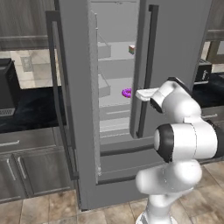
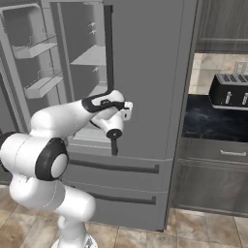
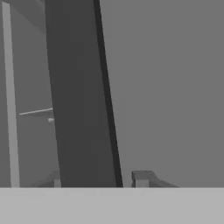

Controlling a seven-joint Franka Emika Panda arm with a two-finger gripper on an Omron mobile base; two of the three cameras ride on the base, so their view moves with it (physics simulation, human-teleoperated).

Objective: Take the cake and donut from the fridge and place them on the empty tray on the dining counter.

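While the end effector [image 3: 99,179] straddles the long dark handle [image 3: 81,100] of the fridge's [image 1: 175,39] right door, the step in hand looks like getting a firm hold on that bar so the door can swing wider. The tips sit on either side of the handle with a sliver of gap on one side, so I cannot tell whether they are clamped on it yet. A good pull would wait until both pads bear on the bar, then follow the door's arc about its hinge, not drag straight back, which could slip the grip.

The left door [image 1: 65,87] already stands wide open. Inside, the donut [image 1: 127,92] lies on a middle shelf and the cake [image 1: 131,49] sits on a shelf above it.

Beside the fridge run black-topped surfaces [image 2: 213,121] over grey cabinets; one carries a toaster [image 2: 230,92]. The floor [image 1: 52,205] is tan tile.
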